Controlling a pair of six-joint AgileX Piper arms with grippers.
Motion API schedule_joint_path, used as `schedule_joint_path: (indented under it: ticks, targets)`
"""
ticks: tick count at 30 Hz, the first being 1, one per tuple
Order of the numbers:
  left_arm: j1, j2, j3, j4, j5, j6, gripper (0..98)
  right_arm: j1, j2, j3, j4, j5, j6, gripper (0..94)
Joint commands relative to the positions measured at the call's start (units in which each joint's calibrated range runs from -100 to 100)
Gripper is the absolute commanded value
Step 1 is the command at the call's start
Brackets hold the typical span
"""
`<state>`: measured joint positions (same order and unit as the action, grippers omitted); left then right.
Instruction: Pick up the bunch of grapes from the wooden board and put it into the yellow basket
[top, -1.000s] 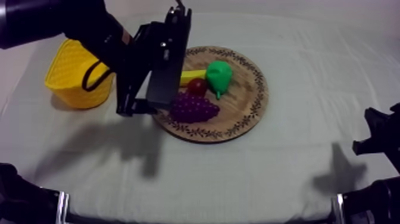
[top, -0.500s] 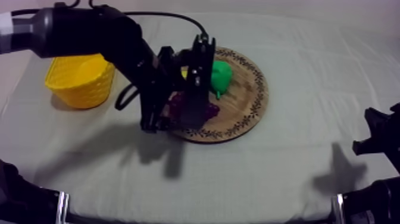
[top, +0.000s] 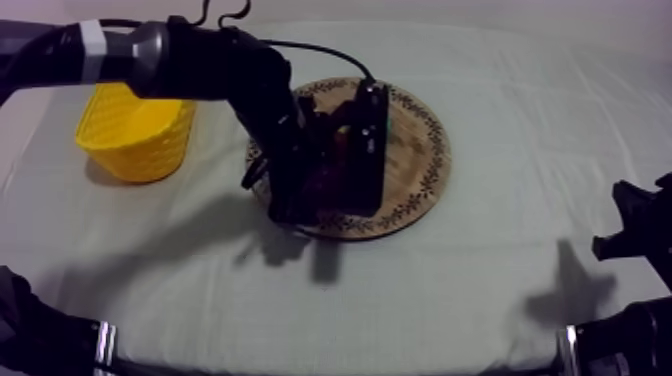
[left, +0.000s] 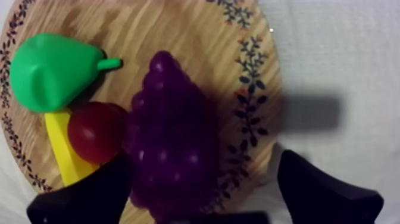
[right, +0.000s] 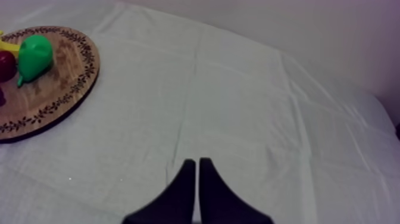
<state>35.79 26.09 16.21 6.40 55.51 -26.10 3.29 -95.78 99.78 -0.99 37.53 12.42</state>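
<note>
Grapes, pear, banana, small red fruit lie on board.

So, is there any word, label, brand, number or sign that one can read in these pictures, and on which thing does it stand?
None can be read.
The rim of the wooden board bears only a pattern of leaves and flowers, no letters.
The yellow basket, the bunch of grapes, the pear and the cloth show no writing.

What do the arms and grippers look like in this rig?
Both arms are black, each with a pale band: left arm, right arm. Each gripper has two black, tapering fingers: left gripper, right gripper.
</note>
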Motion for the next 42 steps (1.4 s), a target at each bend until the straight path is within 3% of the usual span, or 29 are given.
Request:
schedule_joint_path:
  ticks: [1,9,28,42]
  targets:
    - [0.01,1.46,-1.67,0.12,1.0,0.16,91.8,0.0,0.02,-0.01,-0.01,0.05,0.01,0.3]
    - [-0.16,5.81,-7.74,0.56,4.7,0.7,91.3,0.0,0.02,-0.01,-0.01,0.05,0.01,0.3]
    - [-3.38,11.05,-13.39,4.07,9.54,-1.62,80.4,0.0,0.02,-0.01,-0.01,0.05,0.01,0.3]
    - [-3.33,11.68,-14.16,4.32,10.3,-2.04,66.9,0.0,0.02,-0.01,-0.01,0.05,0.01,0.3]
